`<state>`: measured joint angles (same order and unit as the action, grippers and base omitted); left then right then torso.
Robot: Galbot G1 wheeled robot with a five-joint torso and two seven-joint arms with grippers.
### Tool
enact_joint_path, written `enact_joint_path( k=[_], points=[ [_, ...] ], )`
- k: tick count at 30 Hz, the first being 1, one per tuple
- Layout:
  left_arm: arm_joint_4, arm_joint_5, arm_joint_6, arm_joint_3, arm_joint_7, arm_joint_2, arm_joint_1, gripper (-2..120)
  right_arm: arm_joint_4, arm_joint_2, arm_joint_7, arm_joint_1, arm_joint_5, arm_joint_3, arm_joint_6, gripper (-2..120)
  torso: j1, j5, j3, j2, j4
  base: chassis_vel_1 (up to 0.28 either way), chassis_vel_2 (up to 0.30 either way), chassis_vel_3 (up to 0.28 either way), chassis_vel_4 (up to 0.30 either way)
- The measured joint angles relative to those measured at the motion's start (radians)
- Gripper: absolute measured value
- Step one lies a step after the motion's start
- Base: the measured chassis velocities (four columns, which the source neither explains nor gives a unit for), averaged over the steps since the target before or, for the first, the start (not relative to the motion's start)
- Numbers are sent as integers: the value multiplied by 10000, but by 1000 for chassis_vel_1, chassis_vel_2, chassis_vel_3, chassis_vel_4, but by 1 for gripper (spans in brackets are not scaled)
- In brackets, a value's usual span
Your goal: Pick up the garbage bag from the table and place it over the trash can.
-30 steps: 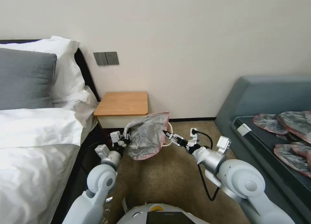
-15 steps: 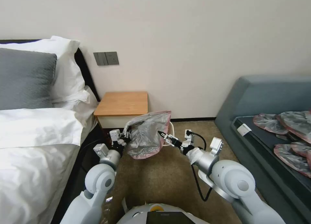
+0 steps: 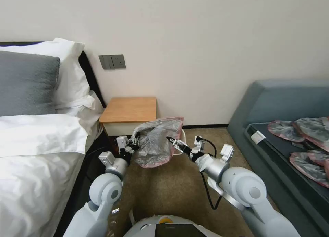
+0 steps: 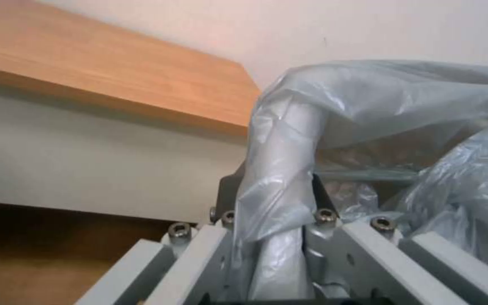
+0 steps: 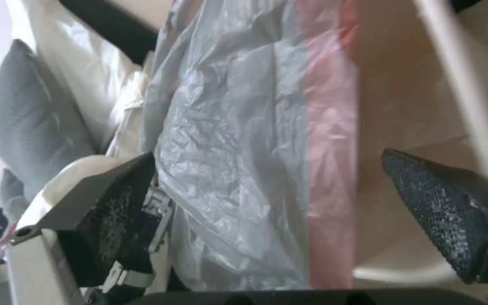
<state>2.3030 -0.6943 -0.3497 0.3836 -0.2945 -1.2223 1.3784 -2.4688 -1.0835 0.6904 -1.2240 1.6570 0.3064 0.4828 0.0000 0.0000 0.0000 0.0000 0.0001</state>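
Note:
The garbage bag (image 3: 156,142), grey and wrinkly with a pinkish-red rim, hangs in the air in front of the table (image 3: 130,109). My left gripper (image 3: 132,146) is shut on its left edge; in the left wrist view a fold of the bag (image 4: 278,140) is pinched between the jaws of the left gripper (image 4: 281,199). My right gripper (image 3: 171,140) stands open at the bag's right edge. Its black pads (image 5: 120,199) straddle the bag (image 5: 244,127) and its red rim. The trash can (image 3: 183,134) is mostly hidden behind the bag; its cream rim (image 5: 458,84) shows close by.
A bed (image 3: 34,137) with white pillows lies close on the left. A grey sofa (image 3: 281,103) at the right carries several flat grey-and-red bags (image 3: 301,134). Brown carpet (image 3: 171,185) lies open between them. A black cable (image 3: 209,192) loops off my right arm.
My right arm has moved left, bringing its open gripper up to the bag's right edge. The left gripper has kept its hold, and the bag has shifted slightly up.

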Motion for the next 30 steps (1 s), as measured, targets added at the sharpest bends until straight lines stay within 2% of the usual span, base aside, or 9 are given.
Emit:
enact_joint_path(
  k=[15,17,19,21,22,24,25,29,30],
  points=[
    [60,-76,-21,-18,3,34,-28,5,116,-125,-134,244,-95,-372,80,99,0,0,0,0,-1,0,0,0,0],
    [42,-95,-30,-44,-3,15,-61,5,115,-109,-208,244,-131,-390,86,92,0,0,0,0,-1,0,0,0,0],
    [42,-95,-30,-44,-3,15,-61,5,115,-109,-208,244,-131,-390,86,92,0,0,0,0,-1,0,0,0,0],
    [23,-261,-88,-48,-76,4,-86,5,114,-86,-309,237,-196,-408,102,77,0,0,0,0,-1,0,0,0,0],
    [23,-261,-88,-48,-76,4,-86,5,114,-86,-309,237,-196,-408,102,77,0,0,0,0,-1,0,0,0,0],
    [-10,-459,-154,-45,-169,-18,-98,5,114,-81,-374,240,-264,-439,118,67,0,0,0,0,-1,0,0,0,0],
    [-10,-459,-154,-45,-169,-18,-98,5,114,-81,-374,240,-264,-439,118,67,0,0,0,0,-1,0,0,0,0],
    [-95,-999,-287,-28,-456,-97,-155,5,128,-97,-468,234,-361,-468,128,48,0,0,0,0,-1,0,0,0,0],
    [-95,-999,-287,-28,-456,-97,-155,5,128,-97,-468,234,-361,-468,128,48,0,0,0,0,-1,0,0,0,0]
  ],
)
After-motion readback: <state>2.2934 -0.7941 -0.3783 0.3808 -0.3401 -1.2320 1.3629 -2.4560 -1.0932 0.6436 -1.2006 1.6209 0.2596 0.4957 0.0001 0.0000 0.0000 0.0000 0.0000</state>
